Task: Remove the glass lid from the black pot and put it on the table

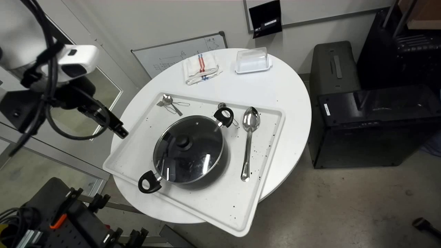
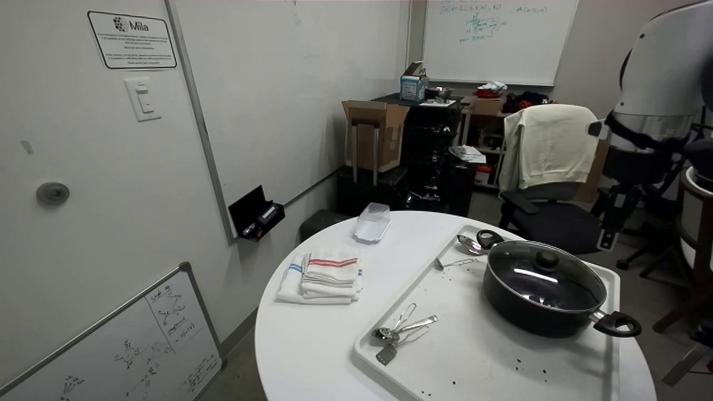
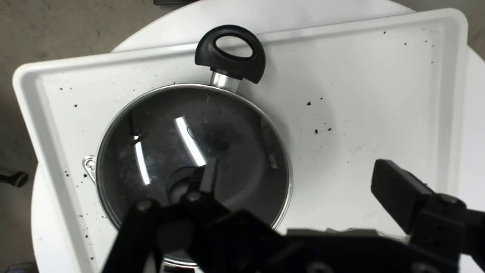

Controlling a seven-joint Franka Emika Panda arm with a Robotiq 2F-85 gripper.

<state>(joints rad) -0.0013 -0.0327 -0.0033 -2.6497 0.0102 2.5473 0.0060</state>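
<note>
The glass lid [image 1: 198, 156] sits on the black pot [image 2: 526, 317], its dark centre knob [image 1: 182, 140] on top and its thin metal rim following the pot's edge. In an exterior view the pair is at the middle of the frame, with one black loop handle [image 1: 154, 182] to the lower left and the opposite loop handle [image 1: 223, 120] to the upper right. The pot stands on a white rectangular tray [image 1: 212, 205], and the tray lies on the round white tabletop [image 1: 294, 96], its bottom corner jutting past the edge. The gripper [image 3: 295, 168] has its two fingers spread wide apart, and in the wrist view one of them partly covers the knob. In an exterior view the robot arm [image 1: 19, 31] is at the upper left, and the gripper hangs at the left of the frame, apart from lid and pot. A large metal spoon [image 1: 248, 139] lies on the tray to the right of the pot, and a cluster of small metal utensils [image 1: 167, 100], a slotted turner [image 2: 386, 354] among them, lies near the tray's top left corner. Towards the top of the tabletop rest folded white towels [image 1: 201, 67] with red and blue stripes and, to their right, a white dish [image 1: 253, 71] with a clear cover [image 1: 253, 57].
</note>
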